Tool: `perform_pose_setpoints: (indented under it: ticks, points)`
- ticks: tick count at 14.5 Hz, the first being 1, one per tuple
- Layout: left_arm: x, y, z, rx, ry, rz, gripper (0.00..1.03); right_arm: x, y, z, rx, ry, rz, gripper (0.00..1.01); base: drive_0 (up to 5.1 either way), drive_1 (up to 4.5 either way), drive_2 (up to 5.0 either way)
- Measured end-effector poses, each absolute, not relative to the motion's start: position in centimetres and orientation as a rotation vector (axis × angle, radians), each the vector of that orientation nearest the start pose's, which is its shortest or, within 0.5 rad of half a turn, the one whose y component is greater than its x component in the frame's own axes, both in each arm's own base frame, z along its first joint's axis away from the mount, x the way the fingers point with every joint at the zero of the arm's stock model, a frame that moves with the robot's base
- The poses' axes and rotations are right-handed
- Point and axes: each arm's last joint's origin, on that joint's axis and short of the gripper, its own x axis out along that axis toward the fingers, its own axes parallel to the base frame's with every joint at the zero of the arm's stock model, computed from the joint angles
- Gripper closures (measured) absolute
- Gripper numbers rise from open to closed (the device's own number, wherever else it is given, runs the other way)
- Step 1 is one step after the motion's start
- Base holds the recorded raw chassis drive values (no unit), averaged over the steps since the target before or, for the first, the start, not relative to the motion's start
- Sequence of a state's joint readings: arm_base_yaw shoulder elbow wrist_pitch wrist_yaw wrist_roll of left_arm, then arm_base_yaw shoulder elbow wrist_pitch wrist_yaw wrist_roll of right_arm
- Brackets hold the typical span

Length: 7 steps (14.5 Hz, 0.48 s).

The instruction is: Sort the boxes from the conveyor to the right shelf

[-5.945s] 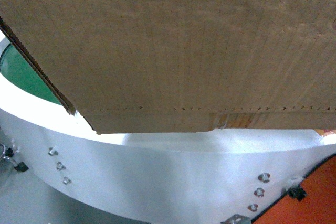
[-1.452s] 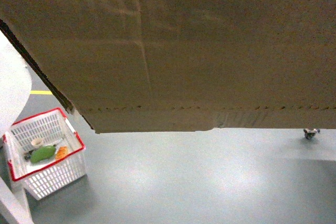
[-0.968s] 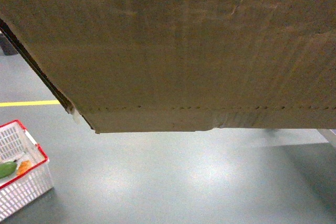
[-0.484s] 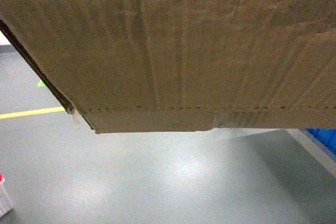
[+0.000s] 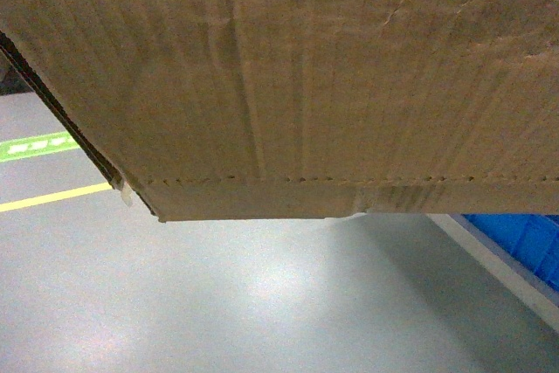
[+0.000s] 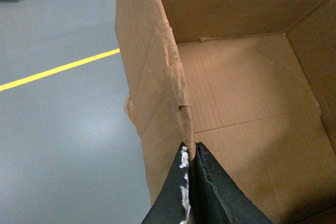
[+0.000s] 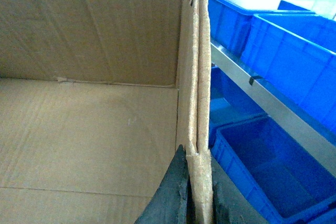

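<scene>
Overhead, the large brown corrugated cardboard carton fills the upper two thirds of the head view, carried clear of the grey floor. Held from both sides, probably because it is too wide for one arm. Shiny grey metal shelf with blue plastic bins sits at the right edge of the right wrist view, just beside the carton's right wall; the carton is not yet on it. Yellow floor line at upper left. Left gripper: jaws pinched on the torn left wall. Right gripper: clamped on the doubled right wall.
</scene>
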<state>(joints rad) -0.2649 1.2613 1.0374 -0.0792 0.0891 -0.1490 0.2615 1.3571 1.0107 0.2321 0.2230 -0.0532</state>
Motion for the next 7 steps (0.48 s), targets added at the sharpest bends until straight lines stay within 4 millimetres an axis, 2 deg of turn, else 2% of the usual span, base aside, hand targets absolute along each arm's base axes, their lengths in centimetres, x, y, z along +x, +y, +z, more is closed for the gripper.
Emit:
perform_pose_setpoints:
  ticks: [7]
  points:
    - [27.34, -7.69, 33.04, -0.12, 0.329, -0.328, 1.01, 30.13, 7.4, 32.38, -0.081, 0.11, 0.041, 0.98, -1.6, -1.63, -1.6]
